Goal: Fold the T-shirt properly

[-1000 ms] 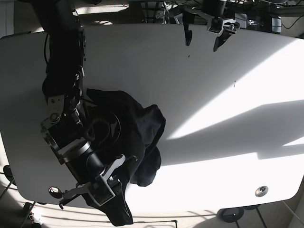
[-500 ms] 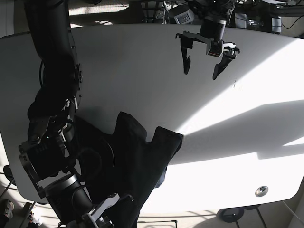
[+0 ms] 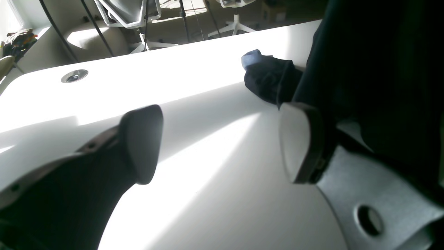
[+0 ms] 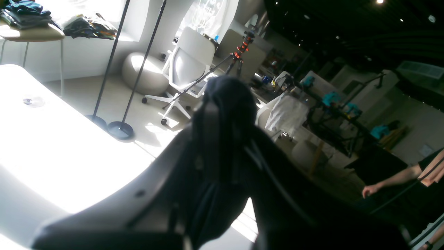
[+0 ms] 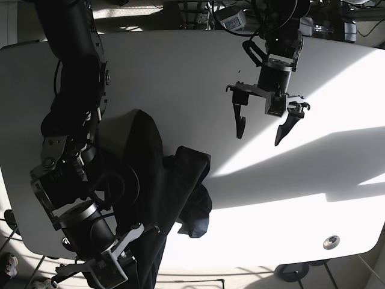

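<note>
The right tool [image 5: 99, 271] is closed on a bunch of the black T-shirt [image 5: 165, 180]. In the right wrist view the dark cloth [image 4: 225, 114] stands up between its fingers, so the hold looks firm. The arm seems to lift this part from the white table [image 5: 180, 66], probably to shake the crumpled garment open before any fold can begin; most of the T-shirt hangs from this tool and lies heaped just beside it, toward the left tool.

The left tool [image 5: 260, 123] is wide open and holds nothing. It hovers above the bare table, with the nearest edge of the cloth [image 3: 270, 80] in front of it and a little to one side. I judge it is placed so to take a second corner.

No brand, label or writing can be read on the T-shirt or on the tools.
</note>
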Robot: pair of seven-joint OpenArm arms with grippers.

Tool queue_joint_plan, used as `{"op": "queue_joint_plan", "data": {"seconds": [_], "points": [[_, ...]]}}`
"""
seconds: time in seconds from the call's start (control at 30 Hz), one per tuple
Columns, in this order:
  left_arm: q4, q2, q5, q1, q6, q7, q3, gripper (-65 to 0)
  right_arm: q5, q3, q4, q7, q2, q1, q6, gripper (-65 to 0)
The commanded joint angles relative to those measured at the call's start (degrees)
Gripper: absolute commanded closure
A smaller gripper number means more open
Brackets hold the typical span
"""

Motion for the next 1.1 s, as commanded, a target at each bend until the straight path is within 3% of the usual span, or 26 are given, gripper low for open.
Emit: {"op": "queue_joint_plan", "data": {"seconds": [0.03,0.2,0.4,0.5,0.87,1.1], "points": [[-0.4,-0.1,-3.4,-2.3,0.1,-0.4,0.0,-48.5,0.2,0.2,0.7,1.9,0.2,2.1,-0.41,-2.2],[-4.0,-0.1,-10.6,-13.8,0.1,9.1,0.1,-48.5,0.0,0.2,0.6,1.9,0.1,2.1,-0.41,-2.2],[-15.2,1.8,-17.2,-26.6,0.1,14.7,0.2,-48.5,-0.2,0.2,0.5,1.9,0.1,2.1,-0.50,-2.2],[-22.2,1.9,-22.4,-31.5,0.1,15.1,0.8,-48.5,-0.2,0.2,0.5,1.9,0.1,2.0,-0.50,-2.2],[-47.9,3.1,-38.5,-45.2,0.1,14.9,16.0,-48.5,-0.3,0.2,0.5,1.8,0.1,1.5,-0.59,-2.2],[-55.2,6.6,-39.0,-48.3,-1.8,14.9,20.7,-47.9,-0.3,0.2,0.5,1.8,0.1,0.8,-0.59,-2.2]]}}
